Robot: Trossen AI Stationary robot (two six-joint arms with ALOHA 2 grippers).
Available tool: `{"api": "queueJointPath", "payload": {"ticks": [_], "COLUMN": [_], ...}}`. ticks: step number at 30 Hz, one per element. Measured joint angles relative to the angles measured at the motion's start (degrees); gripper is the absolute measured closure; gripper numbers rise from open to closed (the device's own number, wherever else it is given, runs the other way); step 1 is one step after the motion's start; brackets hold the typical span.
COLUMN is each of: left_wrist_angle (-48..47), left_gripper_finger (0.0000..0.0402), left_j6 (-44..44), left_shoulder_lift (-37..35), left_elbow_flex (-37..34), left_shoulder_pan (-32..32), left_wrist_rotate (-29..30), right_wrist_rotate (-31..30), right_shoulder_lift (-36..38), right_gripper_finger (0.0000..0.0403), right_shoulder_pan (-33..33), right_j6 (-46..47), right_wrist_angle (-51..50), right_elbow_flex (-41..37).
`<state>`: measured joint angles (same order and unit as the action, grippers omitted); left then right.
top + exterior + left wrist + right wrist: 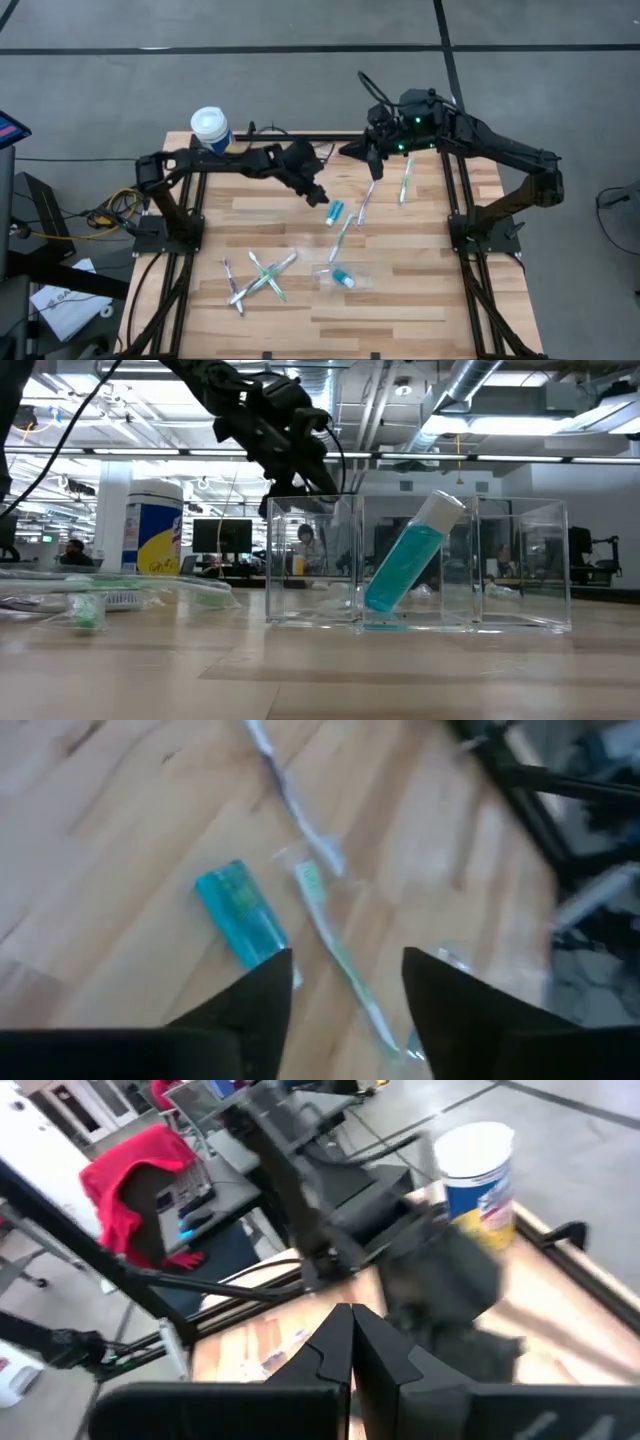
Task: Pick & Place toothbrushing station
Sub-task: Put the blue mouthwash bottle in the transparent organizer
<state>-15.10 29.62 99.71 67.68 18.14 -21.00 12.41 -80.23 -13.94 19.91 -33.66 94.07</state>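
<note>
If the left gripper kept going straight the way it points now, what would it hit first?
Probably the teal tube lying on the table, or the green toothbrush beside it; the open left gripper points between them, and depth is unclear.

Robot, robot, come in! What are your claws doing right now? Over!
Left end effector open above loose teal tube. Right end effector shut, empty, at far edge. Clear cup holds one tube. Nothing blocking.

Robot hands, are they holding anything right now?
No. The left gripper is open above a teal tube, and the right gripper is shut on nothing.
</note>
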Motion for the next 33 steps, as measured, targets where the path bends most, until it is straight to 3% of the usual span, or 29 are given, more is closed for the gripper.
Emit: {"api": "queueJointPath", "payload": {"ticks": [4,9,17,33], "left_wrist_angle": [0.0,-0.1,0.5,4.0], "left_gripper_finger": [0.0193,0.0213,0.0228,0.022], "left_j6": [5.5,10.9,16.2,21.7], "left_shoulder_lift": [2.8,7.1,8.7,12.0], "left_elbow_flex": [0.0,0.0,0.0,0.0], "left_shoulder_pan": [-2.2,-4.8,-6.3,-7.0], "left_wrist_rotate": [2.8,3.1,5.0,4.9], "right_wrist_rotate": [3.3,10.3,14.8,16.2], "right_shoulder_lift": [0.1,0.9,3.5,4.5], "right_gripper_finger": [0.0403,0.0403,0.0403,0.0403], "right_shoulder_pan": [-1.8,-3.4,-5.7,-6.1], "right_j6": [-1.1,-3.1,-5.8,-8.5], "right_wrist_angle": [0.0,0.0,-0.9,-2.2], "right_elbow_flex": [0.0,0.0,0.0,0.0]}}
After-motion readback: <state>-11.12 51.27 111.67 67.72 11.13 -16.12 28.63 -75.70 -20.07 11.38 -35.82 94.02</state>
